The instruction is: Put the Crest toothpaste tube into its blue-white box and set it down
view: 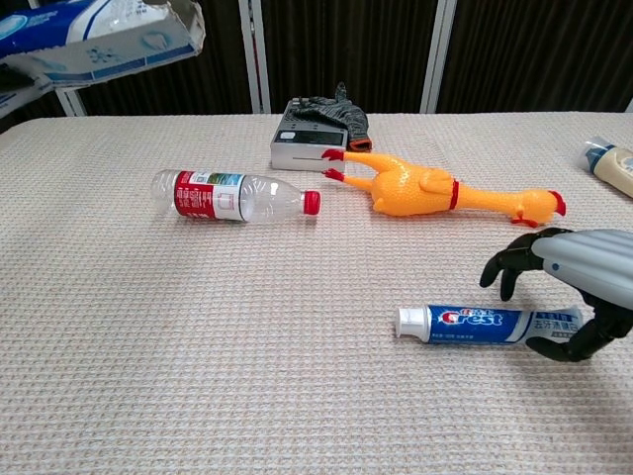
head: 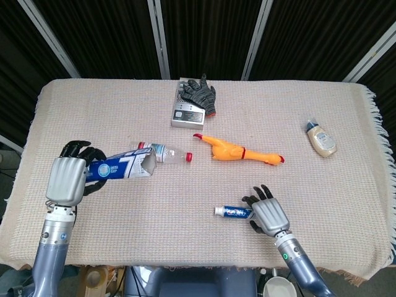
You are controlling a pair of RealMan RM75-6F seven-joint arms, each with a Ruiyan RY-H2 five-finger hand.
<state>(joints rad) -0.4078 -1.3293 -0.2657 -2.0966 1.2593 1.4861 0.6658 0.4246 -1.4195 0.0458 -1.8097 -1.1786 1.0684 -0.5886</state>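
The Crest toothpaste tube point(head: 234, 212) lies flat on the cloth near the front, cap to the left, also clear in the chest view as the tube point(view: 485, 324). My right hand point(head: 269, 214) hovers over its tail end, fingers arched on the far side and thumb on the near side, not closed on it; the chest view shows that hand point(view: 579, 289) too. My left hand point(head: 67, 179) grips the blue-white box point(head: 120, 166) above the table's left side, its torn open end pointing right. The box point(view: 99, 40) fills the chest view's top left corner.
A plastic water bottle point(head: 162, 151) lies just behind the box's open end. A rubber chicken point(head: 238, 150) lies mid-table, a black glove point(head: 199, 94) on a silver device point(head: 185, 116) at the back, a small lotion bottle point(head: 321, 139) at the right.
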